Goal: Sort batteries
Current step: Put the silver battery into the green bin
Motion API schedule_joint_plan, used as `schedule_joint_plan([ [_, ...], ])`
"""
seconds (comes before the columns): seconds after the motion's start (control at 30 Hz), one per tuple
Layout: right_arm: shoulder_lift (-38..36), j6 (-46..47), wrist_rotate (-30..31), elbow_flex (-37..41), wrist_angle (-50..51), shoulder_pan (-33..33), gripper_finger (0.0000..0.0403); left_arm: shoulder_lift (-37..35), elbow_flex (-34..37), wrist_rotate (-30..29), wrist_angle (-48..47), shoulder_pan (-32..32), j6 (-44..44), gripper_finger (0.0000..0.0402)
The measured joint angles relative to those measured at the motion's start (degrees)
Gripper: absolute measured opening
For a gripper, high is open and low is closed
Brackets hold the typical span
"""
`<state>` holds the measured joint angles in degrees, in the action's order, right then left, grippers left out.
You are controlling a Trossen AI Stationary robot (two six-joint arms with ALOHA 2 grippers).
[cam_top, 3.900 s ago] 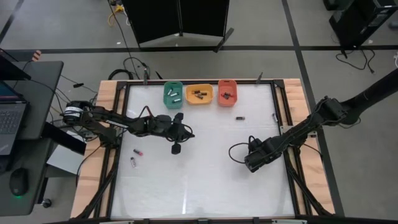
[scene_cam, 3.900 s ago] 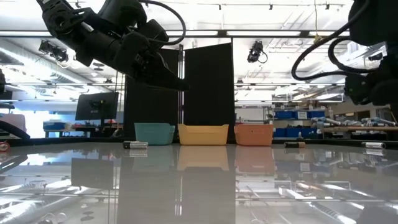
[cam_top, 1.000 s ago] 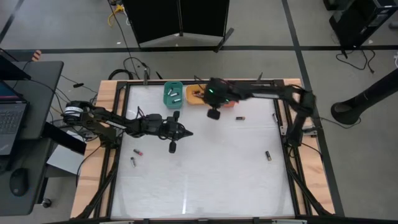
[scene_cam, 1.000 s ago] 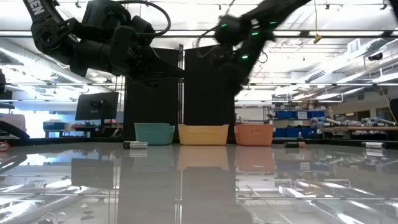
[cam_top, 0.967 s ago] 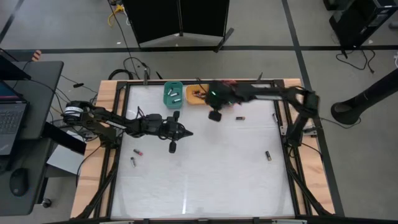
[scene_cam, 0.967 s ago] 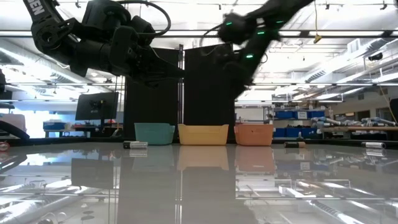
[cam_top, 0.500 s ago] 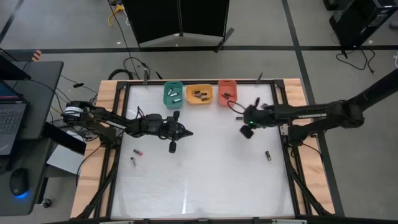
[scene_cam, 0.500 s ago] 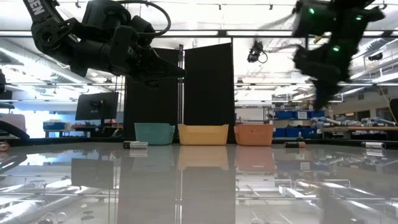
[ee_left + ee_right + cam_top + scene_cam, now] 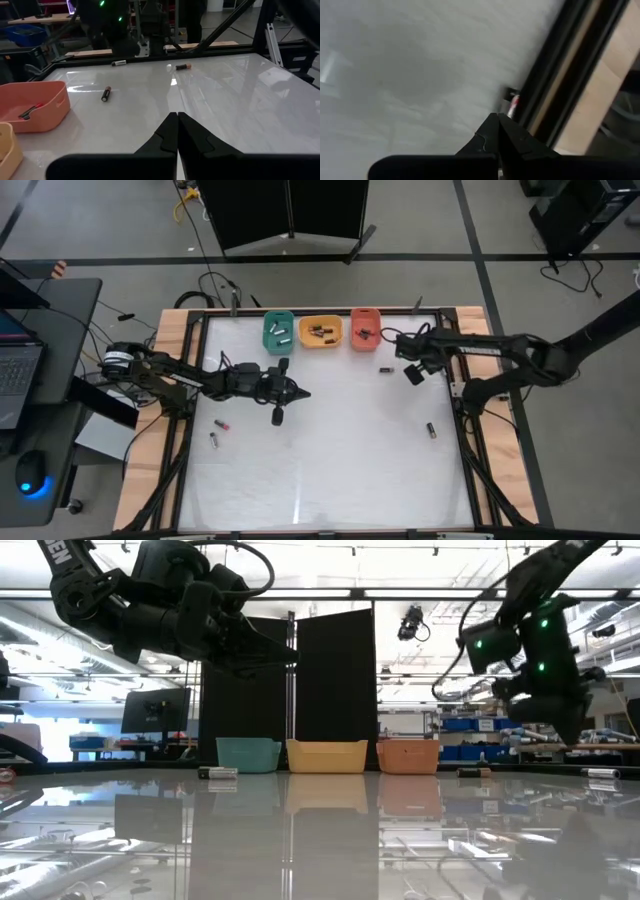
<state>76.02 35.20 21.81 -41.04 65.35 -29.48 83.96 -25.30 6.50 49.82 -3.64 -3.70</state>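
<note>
The sorting looks partly done. Along the far edge of the white, black-framed table [image 9: 330, 470] stand three small plastic trays: the green tray [image 9: 278, 331] holds a couple of pale silvery cylinder batteries [image 9: 281, 333], the orange tray [image 9: 321, 332] holds dark ones, and the red tray [image 9: 365, 330] holds at least one dark piece. Loose batteries still lie on the table: a dark one with a reddish end [image 9: 385, 369] just in front of the red tray, a dark one [image 9: 431, 430] near the right rail, a pink-banded one [image 9: 222, 423] and a silvery one [image 9: 213, 440] near the left rail, and what seems to be another against the right frame [image 9: 512, 103], though it is too blurred there to be sure. So several remain to be picked up and binned.

The right gripper [image 9: 413, 372] hangs above the table, just beside the right frame; its fingers are pressed together with nothing between them. The left gripper [image 9: 302, 394] hovers over the left-centre of the table, well apart from the loose batteries by the left rail; its two dark fingers [image 9: 170, 131] meet tip to tip and hold nothing.
</note>
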Motion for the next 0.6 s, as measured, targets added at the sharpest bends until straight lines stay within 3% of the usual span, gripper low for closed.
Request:
schedule_joint_plan([
  [0.6, 10.9, -4.6, 6.1, 0.0, -0.1, -9.0, 0.0007, 0.0, 0.0, 0.0, -0.6, 0.0, -0.3, 0.0011],
])
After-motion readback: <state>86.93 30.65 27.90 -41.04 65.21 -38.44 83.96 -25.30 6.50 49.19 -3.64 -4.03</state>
